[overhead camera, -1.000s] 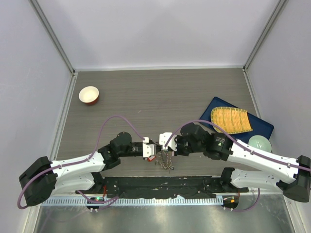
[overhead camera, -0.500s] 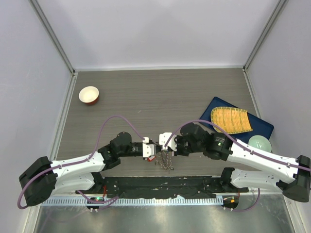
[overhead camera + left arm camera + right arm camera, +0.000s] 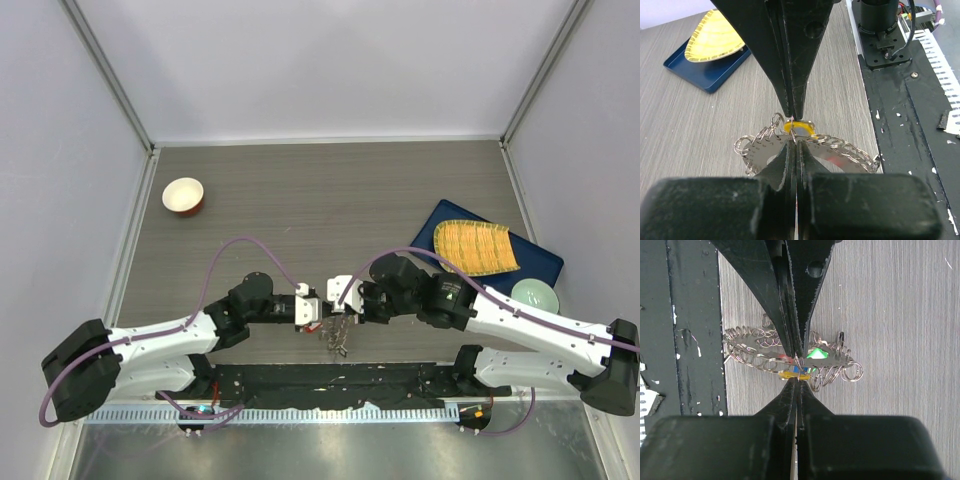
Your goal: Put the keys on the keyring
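Far to the left of the keyring [image 3: 832, 154] and beyond it, a red-and-white bowl [image 3: 183, 195] stands on the counter [image 3: 330, 190]. The left tool [image 3: 792, 150] comes at the keyring from its left. Its fingers are pressed together and pinch a thin wire ring by the yellow tag. The keyring sits between the two tools, just beyond the black base strip [image 3: 330, 380]. It is turned up on edge, so the top camera sees it as a narrow strip. Whether it touches the counter I cannot tell. Small wire rings loop all round its rim, and the keys [image 3: 816, 353] show there mostly as coloured tags: green, blue and red close against the plate, with a yellow tag [image 3: 800, 128] where the tools meet. The right tool [image 3: 797, 382] comes at the keyring from its right, fingers pressed together, almost tip to tip with the left tool at the yellow tag. Whether wire lies between those fingers I cannot tell. Well to the right of the keyring lies a blue tray [image 3: 540, 262] carrying a ridged yellow dish [image 3: 475, 247], with a green bowl [image 3: 533, 296] at the tray's near corner.
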{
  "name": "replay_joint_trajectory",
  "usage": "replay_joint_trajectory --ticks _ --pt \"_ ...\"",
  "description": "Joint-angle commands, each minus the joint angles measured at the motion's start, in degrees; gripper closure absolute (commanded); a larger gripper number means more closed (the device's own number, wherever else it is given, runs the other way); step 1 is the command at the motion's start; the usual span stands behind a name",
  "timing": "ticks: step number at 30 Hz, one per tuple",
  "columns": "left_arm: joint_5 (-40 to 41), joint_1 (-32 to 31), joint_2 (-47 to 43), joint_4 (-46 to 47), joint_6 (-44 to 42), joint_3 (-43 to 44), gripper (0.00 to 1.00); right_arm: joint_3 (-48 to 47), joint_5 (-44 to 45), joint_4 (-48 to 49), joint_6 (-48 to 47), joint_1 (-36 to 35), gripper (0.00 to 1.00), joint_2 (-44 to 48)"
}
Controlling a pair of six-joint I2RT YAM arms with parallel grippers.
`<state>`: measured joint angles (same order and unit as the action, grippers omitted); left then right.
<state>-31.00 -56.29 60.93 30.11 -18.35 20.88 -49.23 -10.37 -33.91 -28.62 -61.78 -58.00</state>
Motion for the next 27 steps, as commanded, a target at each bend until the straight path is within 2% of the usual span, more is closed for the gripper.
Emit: replay_joint_trajectory --ticks 1,15,23,27 --pt "-3.97 -1.27 0.16 7.51 0.86 2.41 1.00 -1.83 -4.04 5.96 -0.73 -0.89 0.99 -0.80" --pt "-7.49 -1.98 2.00 9.71 2.79 3.11 1.00 -1.66 -3.08 7.98 -1.88 -1.94 0.99 -1.41" --pt "-3.11 -1.98 0.51 9.27 2.44 2.06 1.00 -2.01 -2.03 5.97 -2.14 -2.03 0.99 -1.15" --pt "0.24 -1.98 -1.68 7.16 0.78 1.27 1.00 -1.66 1.57 3.51 -0.92 -2.03 0.99 -0.28"
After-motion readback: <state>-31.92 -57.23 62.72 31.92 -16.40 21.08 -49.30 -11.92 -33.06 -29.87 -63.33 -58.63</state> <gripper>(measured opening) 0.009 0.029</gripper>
